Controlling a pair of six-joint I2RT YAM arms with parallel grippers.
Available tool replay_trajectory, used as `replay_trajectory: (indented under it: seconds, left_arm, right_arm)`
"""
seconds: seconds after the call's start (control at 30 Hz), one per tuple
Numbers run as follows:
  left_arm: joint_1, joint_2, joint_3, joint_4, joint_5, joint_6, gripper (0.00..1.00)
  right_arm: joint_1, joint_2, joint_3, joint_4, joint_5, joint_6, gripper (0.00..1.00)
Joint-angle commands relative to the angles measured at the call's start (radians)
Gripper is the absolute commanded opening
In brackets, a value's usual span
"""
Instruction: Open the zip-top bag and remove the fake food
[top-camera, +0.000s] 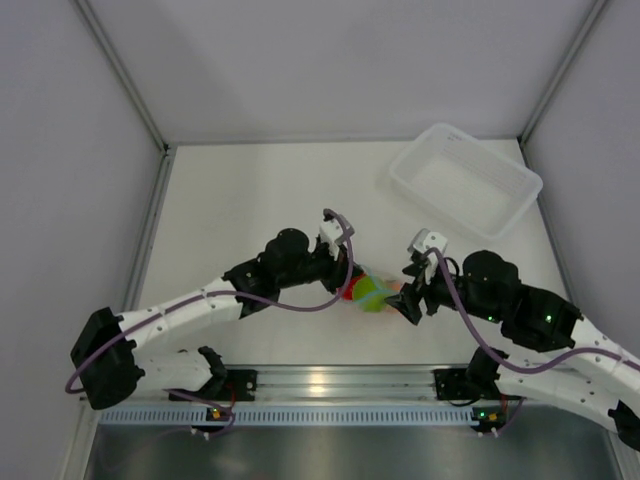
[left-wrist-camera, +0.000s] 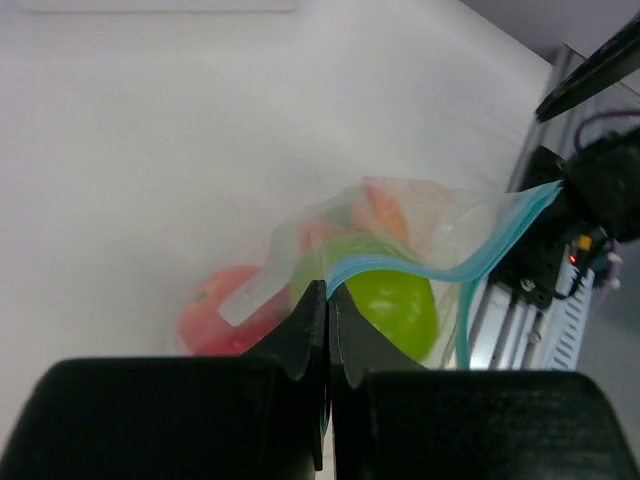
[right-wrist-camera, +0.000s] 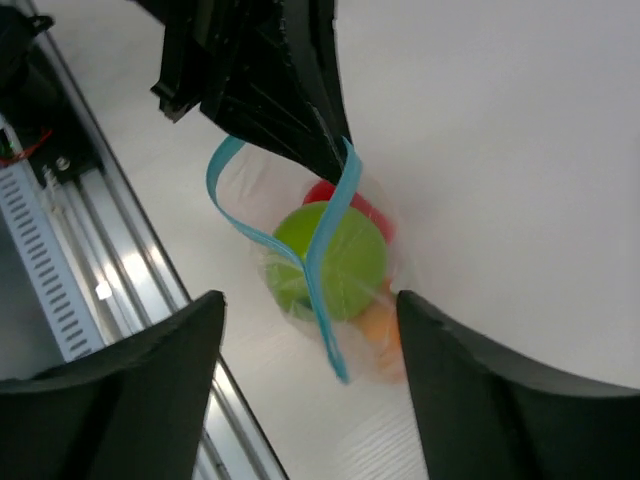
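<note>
Jaws of the left gripper (left-wrist-camera: 327, 300) clamp one lip of the zip-top bag (left-wrist-camera: 440, 215); the right gripper's (right-wrist-camera: 308, 305) gape around its free zip strip (right-wrist-camera: 318, 290)

Translucent white bin (top-camera: 466, 180) (far right corner), white table (top-camera: 250, 200)

Zip-top bag (top-camera: 372, 293): small clear crinkly pouch above the table (top-camera: 250, 190), near its front edge, roughly centre. Light blue zip strip (left-wrist-camera: 470, 265) is parted, its two lips bowing apart in a loop. One lip is pinched in the closed jaws of the left gripper (left-wrist-camera: 328, 300). Fake food all inside: red fruit (left-wrist-camera: 215, 312) on the left-arm side, lime green fruit (left-wrist-camera: 395, 300) in the middle, orange-peach fruit (left-wrist-camera: 385, 210) on the right-arm side.
</note>
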Motion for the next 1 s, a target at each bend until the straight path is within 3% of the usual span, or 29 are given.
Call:
replay_trajectory:
  seconds: [0.0,0.07,0.13,0.17,0.27,0.3,0.4,0.6,0.8,0.9,0.97]
  left_arm:
    - [0.000,-0.054,0.032,0.002,-0.338,-0.165,0.00]
    - [0.000,-0.045,0.045,-0.038,-0.485,-0.257,0.00]
    - [-0.002,-0.046,0.047,-0.076,-0.575,-0.374,0.00]
    - [-0.002,-0.052,0.041,-0.076,-0.615,-0.412,0.00]
    - [-0.033,-0.072,-0.008,-0.073,-0.820,-0.576,0.00]
    - [-0.048,-0.069,-0.029,-0.072,-0.933,-0.612,0.00]
    - [-0.131,-0.040,-0.033,-0.070,-1.099,-0.704,0.00]
    - [-0.221,0.009,-0.020,-0.070,-1.166,-0.755,0.00]
    - [-0.238,0.032,-0.020,-0.069,-1.167,-0.773,0.00]
    - [-0.241,0.045,-0.013,-0.067,-1.158,-0.764,0.00]
    - [-0.243,0.057,-0.005,-0.067,-1.152,-0.752,0.00]
  right_arm:
    - [0.011,-0.025,-0.020,0.204,0.263,0.193,0.75]
    - [0.011,-0.036,-0.046,0.276,0.315,0.258,0.78]
    - [0.010,-0.029,-0.095,0.381,0.393,0.407,0.97]
    - [0.011,-0.024,-0.133,0.410,0.426,0.462,0.99]
    - [0.010,0.026,-0.216,0.519,0.514,0.753,0.99]
    - [0.010,0.039,-0.245,0.606,0.516,0.807,0.99]
    - [0.010,0.120,-0.337,0.802,0.514,0.920,0.99]
    - [0.008,0.379,-0.187,0.771,0.471,0.789,0.90]
    - [0.002,0.445,-0.176,0.744,0.546,0.716,0.74]
    - [-0.004,0.476,-0.175,0.731,0.594,0.673,0.62]
    - [-0.026,0.493,-0.172,0.741,0.576,0.627,0.46]
